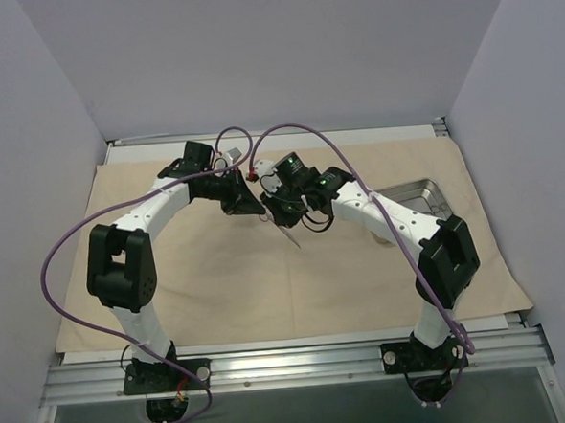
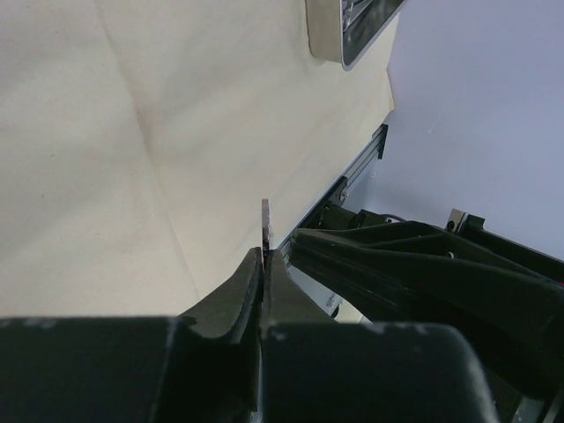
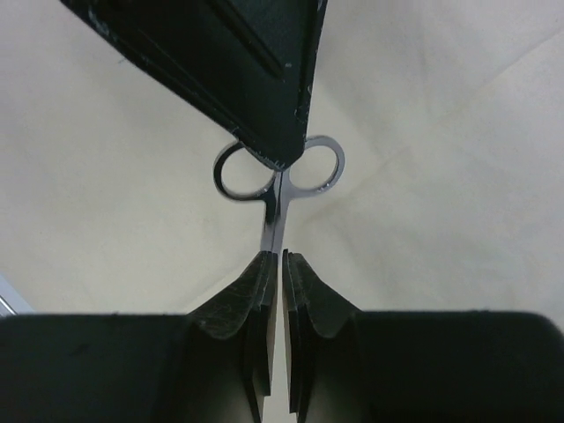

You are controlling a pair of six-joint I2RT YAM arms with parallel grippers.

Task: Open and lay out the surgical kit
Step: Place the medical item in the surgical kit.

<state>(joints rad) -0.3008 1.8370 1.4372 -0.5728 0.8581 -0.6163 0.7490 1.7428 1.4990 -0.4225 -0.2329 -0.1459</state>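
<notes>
- Pinching a thin silver scissor-like instrument (image 3: 273, 220) by its shanks, the right gripper (image 3: 275, 257) has its two dark fingers drawn together. Only the metal sits in the narrow slit between them, and the two ring handles stick out beyond the fingertips.
- The left gripper (image 2: 264, 257) is likewise clamped on the same instrument. In the left wrist view, a thin strip of metal seen edge-on pokes out past its fingertips. In the right wrist view, its dark finger covers the spot where the two rings join.
- From the top camera, the two grippers meet tip to tip over the middle of the table. The instrument appears lifted off the surface between them, its pointed end slanting toward the near right.
- A large beige cloth wrap (image 1: 219, 273) lies spread open and flat beneath both arms. It is lightly creased and covers most of the table.
- A small shiny rectangular steel tray (image 1: 434, 183) sits on the cloth at the far right, well apart from the grippers and partly hidden by the right arm.
- What the tray holds cannot be made out.
</notes>
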